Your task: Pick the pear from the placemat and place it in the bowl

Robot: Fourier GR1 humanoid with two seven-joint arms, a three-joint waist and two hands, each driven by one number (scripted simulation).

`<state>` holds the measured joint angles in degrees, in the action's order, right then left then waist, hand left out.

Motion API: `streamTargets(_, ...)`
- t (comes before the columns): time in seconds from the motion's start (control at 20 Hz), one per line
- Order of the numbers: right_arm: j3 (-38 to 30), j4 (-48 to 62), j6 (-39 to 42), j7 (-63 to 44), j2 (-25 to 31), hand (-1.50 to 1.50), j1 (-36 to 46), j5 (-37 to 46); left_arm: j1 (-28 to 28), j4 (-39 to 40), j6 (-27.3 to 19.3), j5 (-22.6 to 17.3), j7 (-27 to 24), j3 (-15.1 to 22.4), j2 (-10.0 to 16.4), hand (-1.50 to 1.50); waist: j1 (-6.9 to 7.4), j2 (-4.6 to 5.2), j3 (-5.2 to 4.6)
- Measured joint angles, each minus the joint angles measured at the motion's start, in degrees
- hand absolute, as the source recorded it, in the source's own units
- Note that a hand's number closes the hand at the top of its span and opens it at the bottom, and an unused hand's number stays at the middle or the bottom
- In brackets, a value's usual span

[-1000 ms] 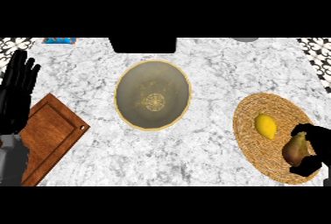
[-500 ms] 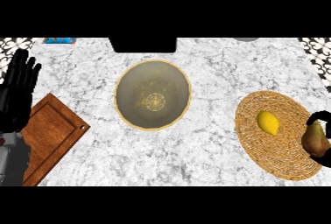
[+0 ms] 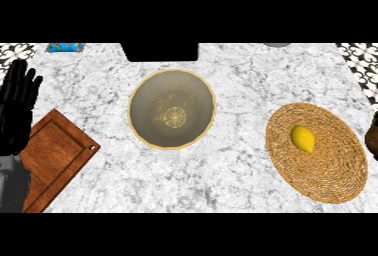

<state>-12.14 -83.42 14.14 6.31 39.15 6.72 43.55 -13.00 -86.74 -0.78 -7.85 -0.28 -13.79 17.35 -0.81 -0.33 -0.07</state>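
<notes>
The tan bowl with a yellow motif at its bottom stands in the middle of the marble counter. At the right lies the round woven placemat, with only a yellow lemon on it. The pear is off the mat. A dark brownish sliver at the right edge, level with the mat, is my right hand with the pear; most of both is cut off by the view's edge. My left hand rests open at the far left, fingers up.
A wooden cutting board lies at the lower left beside my left forearm. A black block sits at the counter's back edge behind the bowl. A blue item shows at the back left.
My right hand has lifted the pear off the placemat and moved right, almost out of view. The view has shifted a little. The left hand has stayed put.
</notes>
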Motion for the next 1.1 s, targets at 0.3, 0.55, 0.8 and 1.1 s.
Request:
streamTargets(0.3,-5.1,-15.77,7.49,-2.8,0.04,1.5,0.58,-9.81,0.31,1.42,0.45,0.15,-1.27,-0.48,0.19,0.0,-0.38,-0.08,-0.04)
streamTargets(0.55,-5.95,-23.8,13.3,-11.17,-3.98,1.5,6.47,-19.41,-0.66,1.78,0.63,0.0,-0.82,-0.53,0.37,0.0,0.23,0.01,-0.04)
streamTargets(0.8,-2.83,-29.82,17.33,-25.14,-8.3,1.5,14.54,-26.8,-1.3,0.79,0.71,-0.05,0.14,0.0,0.14,0.0,0.79,0.09,-0.03)
streamTargets(1.1,5.71,-29.95,17.54,-41.65,-14.02,1.5,26.86,-29.26,-1.37,-0.23,-0.05,0.84,0.68,1.04,-0.86,0.0,1.35,0.21,-0.03)
